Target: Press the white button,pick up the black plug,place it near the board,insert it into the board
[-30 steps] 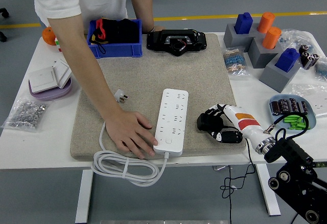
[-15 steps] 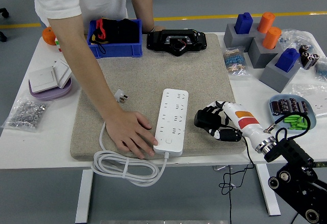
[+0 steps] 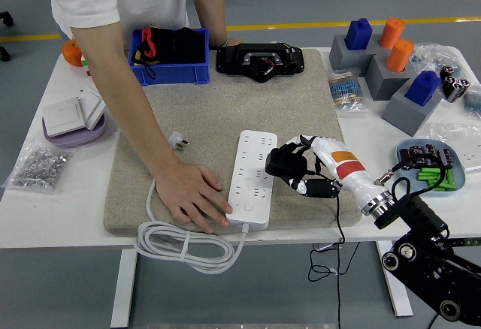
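A white power strip (image 3: 252, 177) lies on the grey mat (image 3: 225, 119), its white button at the near end. My right hand (image 3: 294, 170) is shut on the black plug (image 3: 282, 164), whose black cable hangs off the table's front edge. The plug hovers just right of the strip, near its middle sockets. A person's hand (image 3: 192, 197) lies flat on the mat, its fingers against the strip's near left corner. The person's other hand rests by the black device (image 3: 259, 61) at the back. My left arm is out of view.
The strip's white cable (image 3: 184, 245) coils over the front edge, and its white plug (image 3: 177, 141) lies on the mat. A blue bin (image 3: 169, 55) stands at the back; grey blocks with blue and orange pegs (image 3: 391, 58) back right; a battery tray (image 3: 428, 165) at the right.
My right hand has carried the black plug leftward and slightly away from me, from the mat's right part up to the strip's right edge. The person's hands have stayed put.
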Controlling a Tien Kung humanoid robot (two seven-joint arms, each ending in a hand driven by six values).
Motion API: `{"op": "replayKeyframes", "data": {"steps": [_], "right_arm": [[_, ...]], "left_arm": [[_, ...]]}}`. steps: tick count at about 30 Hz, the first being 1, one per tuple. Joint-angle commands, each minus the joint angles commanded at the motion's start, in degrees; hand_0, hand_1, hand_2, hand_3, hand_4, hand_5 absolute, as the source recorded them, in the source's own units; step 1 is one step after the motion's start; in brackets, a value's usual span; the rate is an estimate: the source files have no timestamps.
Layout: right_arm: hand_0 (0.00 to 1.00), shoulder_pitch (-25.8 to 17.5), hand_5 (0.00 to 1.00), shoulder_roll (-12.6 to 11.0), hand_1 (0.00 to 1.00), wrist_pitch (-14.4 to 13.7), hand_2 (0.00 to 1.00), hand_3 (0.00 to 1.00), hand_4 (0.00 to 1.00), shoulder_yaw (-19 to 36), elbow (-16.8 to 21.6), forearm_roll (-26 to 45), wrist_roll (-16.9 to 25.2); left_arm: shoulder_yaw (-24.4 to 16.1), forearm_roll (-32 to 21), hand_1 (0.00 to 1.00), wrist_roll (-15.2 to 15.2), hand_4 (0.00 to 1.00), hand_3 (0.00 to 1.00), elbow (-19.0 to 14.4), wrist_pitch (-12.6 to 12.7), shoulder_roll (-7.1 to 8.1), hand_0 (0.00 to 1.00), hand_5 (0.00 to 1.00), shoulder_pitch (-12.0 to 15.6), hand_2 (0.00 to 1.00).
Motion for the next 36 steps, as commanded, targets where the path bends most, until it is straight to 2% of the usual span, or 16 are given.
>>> {"op": "replayKeyframes", "data": {"steps": [10,20,36], "right_arm": [[0.161,2.9,0.002,2.4,0.126,-1.1,0.268,0.489,0.623,-4.1,-3.6,0.2,1.2],[0.163,4.8,0.002,4.9,0.128,-2.8,0.269,0.489,0.622,-4.7,-7.9,-1.7,3.2],[0.168,5.6,0.002,4.8,0.132,-3.1,0.270,0.491,0.621,-3.8,-12.1,-4.4,4.8]], "left_arm": [[-0.1,0.3,0.710,0.2,0.658,0.734,0.0,0.1,0.06,0.773,0.553,0.1,0.667],[0.2,0.1,0.710,0.1,0.658,0.734,0.0,0.0,0.00,0.773,0.553,0.0,0.666],[0.2,0.2,0.710,0.1,0.659,0.734,0.0,-0.1,0.02,0.773,0.552,0.0,0.667]]}}
